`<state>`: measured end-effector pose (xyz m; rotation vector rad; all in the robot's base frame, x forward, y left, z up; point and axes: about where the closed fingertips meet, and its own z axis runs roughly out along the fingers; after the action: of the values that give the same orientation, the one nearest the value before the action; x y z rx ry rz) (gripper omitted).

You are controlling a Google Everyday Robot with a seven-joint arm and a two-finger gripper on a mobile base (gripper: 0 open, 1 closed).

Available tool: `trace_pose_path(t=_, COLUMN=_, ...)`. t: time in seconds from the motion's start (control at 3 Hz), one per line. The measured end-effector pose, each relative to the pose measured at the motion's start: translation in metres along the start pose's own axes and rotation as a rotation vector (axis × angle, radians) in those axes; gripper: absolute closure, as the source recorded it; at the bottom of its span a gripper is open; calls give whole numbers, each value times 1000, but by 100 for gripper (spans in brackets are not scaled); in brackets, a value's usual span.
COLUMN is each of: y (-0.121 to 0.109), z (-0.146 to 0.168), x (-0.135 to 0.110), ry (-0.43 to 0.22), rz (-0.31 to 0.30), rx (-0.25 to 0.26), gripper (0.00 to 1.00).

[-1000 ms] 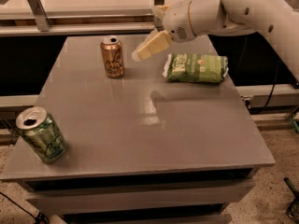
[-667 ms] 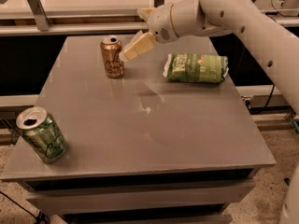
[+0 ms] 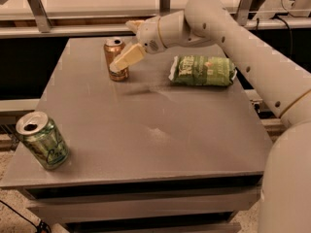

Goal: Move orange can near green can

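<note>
The orange can (image 3: 114, 57) stands upright at the back left of the grey table (image 3: 155, 130). The green can (image 3: 43, 141) stands at the table's front left corner, far from the orange can. My gripper (image 3: 121, 45) is at the orange can, coming in from its right side. It is open: one tan finger (image 3: 127, 57) lies across the front of the can and the other shows just behind and above it. I cannot tell whether the fingers touch the can.
A flat green snack bag (image 3: 203, 71) lies at the back right of the table, under my arm (image 3: 228, 28). A metal rail (image 3: 73, 30) and a dark gap run behind the table.
My gripper has moved left and down from above the snack bag's left end to the orange can. Both cans and the bag have stayed put.
</note>
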<state>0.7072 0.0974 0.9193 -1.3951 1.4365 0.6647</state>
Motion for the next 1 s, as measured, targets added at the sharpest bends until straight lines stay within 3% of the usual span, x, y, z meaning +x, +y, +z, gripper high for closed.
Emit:
trace_pose_path(t=0.33, y=8, z=16, x=1, ry=-49, rz=8, rx=-52, gripper=0)
trace_pose_path(t=1.0, y=18, z=27, x=-2, ry=-107, rz=8, rx=-121, gripper=40)
